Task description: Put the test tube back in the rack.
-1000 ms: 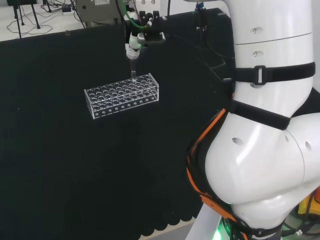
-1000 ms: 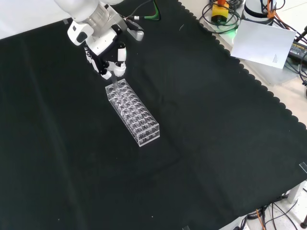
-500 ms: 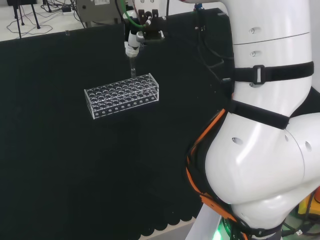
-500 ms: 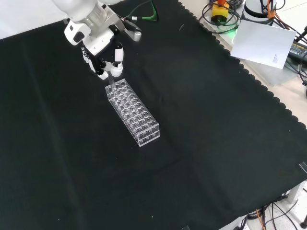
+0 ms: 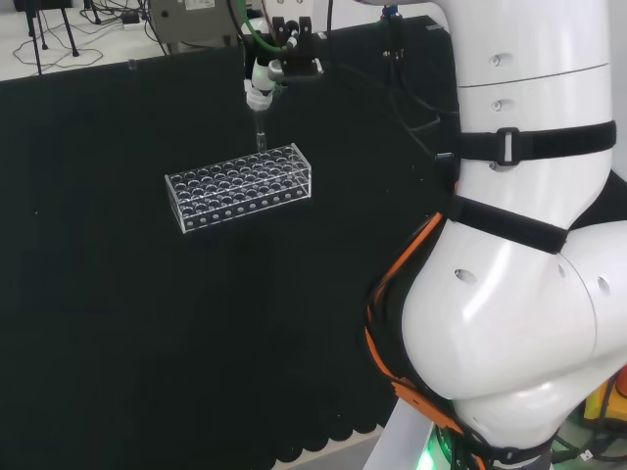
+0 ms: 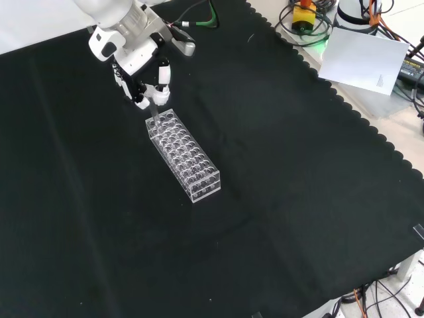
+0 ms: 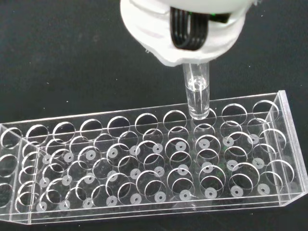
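A clear plastic rack (image 5: 240, 184) (image 6: 183, 154) (image 7: 144, 163) with several rows of empty holes lies on the black cloth. The hand (image 5: 263, 76) (image 6: 140, 85) (image 7: 180, 33) hangs above the rack's end, at the right in the head view and the far end in the front view. Its fingers are pinched on a clear test tube (image 5: 261, 136) (image 6: 154, 111) (image 7: 196, 95) that points straight down. In the wrist view the tube's rounded tip is just above a hole in the rack's outer row, near one end.
White arm links (image 5: 519, 245) fill the right of the head view. A white sheet (image 6: 368, 59) and cables (image 6: 311, 20) lie beyond the cloth's scalloped edge at the front view's upper right.
The hand shifted slightly sideways with the tube between one second and half a second ago, then held still. The rack has not moved.
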Controlling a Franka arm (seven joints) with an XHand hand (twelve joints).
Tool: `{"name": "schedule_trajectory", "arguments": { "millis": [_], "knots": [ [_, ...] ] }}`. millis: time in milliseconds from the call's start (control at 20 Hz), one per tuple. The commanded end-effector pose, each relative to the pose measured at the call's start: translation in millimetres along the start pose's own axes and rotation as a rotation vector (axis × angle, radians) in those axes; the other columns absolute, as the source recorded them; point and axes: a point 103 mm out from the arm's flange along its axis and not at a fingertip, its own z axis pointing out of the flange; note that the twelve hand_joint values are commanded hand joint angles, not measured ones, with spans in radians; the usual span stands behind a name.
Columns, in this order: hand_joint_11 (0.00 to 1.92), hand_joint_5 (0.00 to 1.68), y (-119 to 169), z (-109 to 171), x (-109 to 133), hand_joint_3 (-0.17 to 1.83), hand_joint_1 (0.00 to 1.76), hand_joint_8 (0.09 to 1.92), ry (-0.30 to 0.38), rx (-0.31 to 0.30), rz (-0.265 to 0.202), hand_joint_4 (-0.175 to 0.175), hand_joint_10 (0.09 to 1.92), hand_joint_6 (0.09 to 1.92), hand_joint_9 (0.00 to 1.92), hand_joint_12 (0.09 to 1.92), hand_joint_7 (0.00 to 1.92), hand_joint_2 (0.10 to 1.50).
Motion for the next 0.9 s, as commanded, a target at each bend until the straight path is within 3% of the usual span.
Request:
{"name": "schedule_trajectory", "arguments": {
  "millis": [50,900],
  "knots": [
    [1.01,1.35,-1.1,0.8,0.2,0.38,1.43,0.55,0.0,0.0,0.001,-0.175,0.44,0.39,1.36,1.16,1.71,0.75],
    [1.01,1.35,-3.3,6.3,-3.2,0.38,1.43,0.56,0.013,0.008,0.006,-0.175,0.44,0.39,1.36,1.16,1.71,0.75]
  ]
}}
